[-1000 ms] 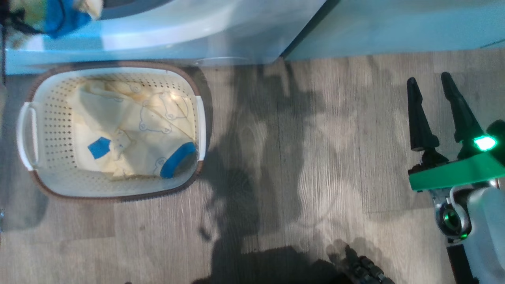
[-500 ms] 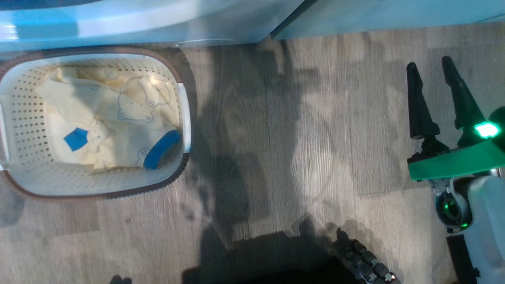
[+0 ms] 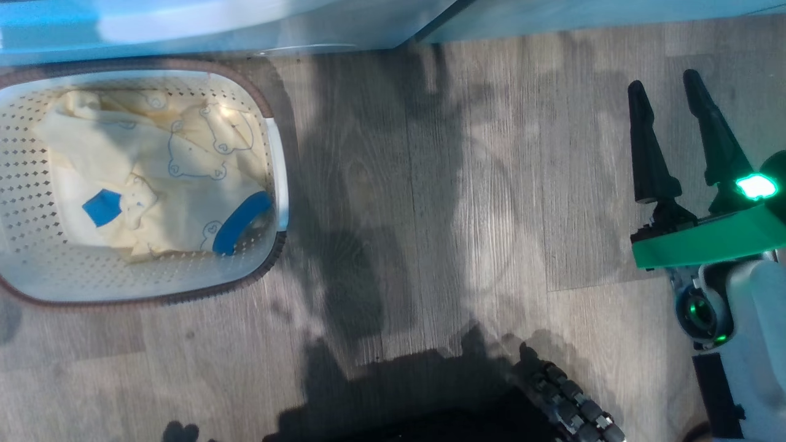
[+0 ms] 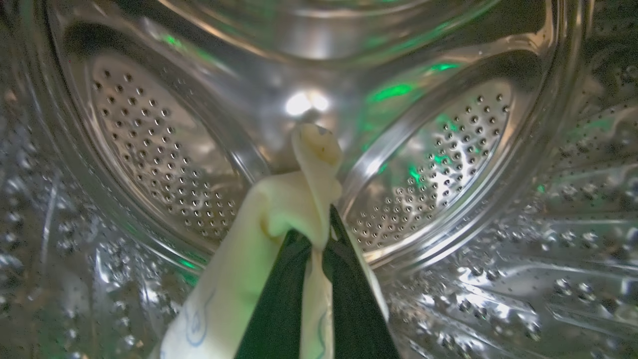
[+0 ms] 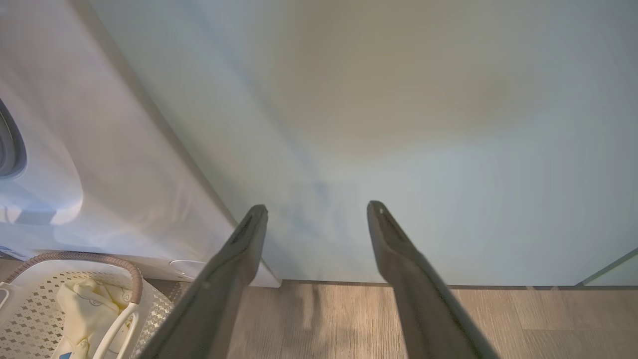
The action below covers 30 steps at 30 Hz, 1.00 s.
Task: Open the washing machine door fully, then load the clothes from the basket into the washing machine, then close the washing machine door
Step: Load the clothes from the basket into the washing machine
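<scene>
Inside the washing machine's steel drum (image 4: 159, 149), my left gripper (image 4: 319, 224) is shut on a pale yellow garment (image 4: 279, 219) that hangs down between and beside its fingers. The cream basket (image 3: 273, 178) sits on the floor at the left in the head view, against the white washing machine front (image 3: 344, 24). More pale yellow clothes (image 3: 153, 178) with blue trim lie in it. My right gripper (image 3: 666, 92) hangs open over bare floor far to the right of the basket. In the right wrist view it (image 5: 316, 212) faces a teal cabinet. The washing machine door is out of view.
A pale teal cabinet (image 5: 398, 124) stands right of the washing machine (image 5: 99, 149). The basket (image 5: 124, 279) and clothes (image 5: 84, 304) show at the lower left in the right wrist view. Grey wood floor (image 3: 430, 215) spreads between basket and right gripper. My dark base (image 3: 565, 399) is at the bottom.
The head view has shifted, so the basket now sits further left and higher. The garment with blue trim seen at the top left a second ago is out of the picture.
</scene>
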{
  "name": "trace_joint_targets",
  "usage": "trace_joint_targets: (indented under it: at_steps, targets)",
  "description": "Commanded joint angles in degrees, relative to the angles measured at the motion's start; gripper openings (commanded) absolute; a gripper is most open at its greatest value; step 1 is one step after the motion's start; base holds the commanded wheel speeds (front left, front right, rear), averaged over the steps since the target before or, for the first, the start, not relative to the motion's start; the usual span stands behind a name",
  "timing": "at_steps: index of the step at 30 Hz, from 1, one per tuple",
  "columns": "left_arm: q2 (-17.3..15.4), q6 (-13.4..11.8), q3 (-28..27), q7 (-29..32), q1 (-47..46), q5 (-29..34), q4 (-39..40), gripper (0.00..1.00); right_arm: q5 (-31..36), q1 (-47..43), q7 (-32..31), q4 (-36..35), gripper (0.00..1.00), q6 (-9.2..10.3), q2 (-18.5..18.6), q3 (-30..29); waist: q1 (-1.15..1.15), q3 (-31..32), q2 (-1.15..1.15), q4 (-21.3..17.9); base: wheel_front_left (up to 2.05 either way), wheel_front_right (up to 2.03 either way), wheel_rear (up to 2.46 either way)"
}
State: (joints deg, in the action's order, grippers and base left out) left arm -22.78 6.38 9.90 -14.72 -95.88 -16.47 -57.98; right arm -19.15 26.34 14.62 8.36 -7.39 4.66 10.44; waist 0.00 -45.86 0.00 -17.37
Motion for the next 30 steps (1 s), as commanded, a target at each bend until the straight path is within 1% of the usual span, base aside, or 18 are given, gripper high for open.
trace_joint_targets:
  at_steps: [1, 3, 4, 5, 6, 12, 17, 22, 30]
  targets:
    - [-2.05, -0.15, -0.24, -0.26, 0.20, -0.11, 0.48, 0.00, -0.23, -0.79, 0.38, -1.45, 1.00, -0.10, -0.07, 0.69, 0.00, 0.23, 0.00, 0.17, 0.00, 0.00, 0.00]
    - [-1.80, -0.05, 0.09, -0.18, 0.95, -0.14, -2.08, 0.01, -0.23, -0.89, 0.38, -1.38, 1.00, -0.10, -0.02, 0.68, 0.00, 0.46, 0.00, 0.33, 0.00, 0.00, 0.00]
    - [-1.61, -0.02, 0.17, 0.00, 1.06, -0.29, -3.56, 0.31, -0.23, -0.95, 0.38, -1.34, 1.00, -0.10, 0.03, 0.66, 0.00, 0.56, 0.00, 0.44, 0.00, 0.00, 0.00]
    - [-1.46, 0.01, 0.42, 0.00, 1.14, -0.24, -4.75, 0.67, -0.22, -0.99, 0.38, -1.32, 1.00, -0.10, 0.08, 0.61, 0.00, 0.62, 0.00, 0.57, 0.00, 0.00, 0.00]
    - [-1.31, 0.06, 0.79, 0.30, 1.26, -0.10, -5.98, 1.00, -0.21, -1.01, 0.38, -1.28, 1.00, -0.10, 0.09, 0.56, 0.00, 0.73, 0.00, 0.69, 0.00, 0.00, 0.00]
    - [0.23, 0.60, 1.74, 3.17, 2.94, -1.26, -11.93, 1.00, 0.00, -1.56, 0.38, -0.90, 1.00, -0.10, 0.29, 0.39, 0.00, 2.73, 0.00, 1.60, 0.00, 0.00, 0.00]
    - [1.07, 0.99, 2.17, 4.77, 6.40, -3.12, -13.72, 1.00, 0.10, -2.90, 0.38, -0.44, 1.00, -0.10, 0.54, 0.42, 0.00, 6.13, 0.00, 2.11, 0.00, 0.00, 0.00]
    - [2.33, 1.08, 3.41, 3.13, 11.93, -5.67, -13.17, 1.00, 0.19, -5.33, 0.38, 0.16, 1.00, -0.10, 0.71, -0.20, 0.00, 10.66, 0.00, 2.99, 0.00, 0.00, 0.00]
    - [2.50, 1.10, 6.27, 0.61, 24.39, -10.49, -9.52, 1.00, 0.23, -10.00, 0.38, 0.89, 1.00, -0.10, 1.08, -1.87, 0.00, 18.94, 0.00, 4.16, 0.00, 0.00, 0.00]
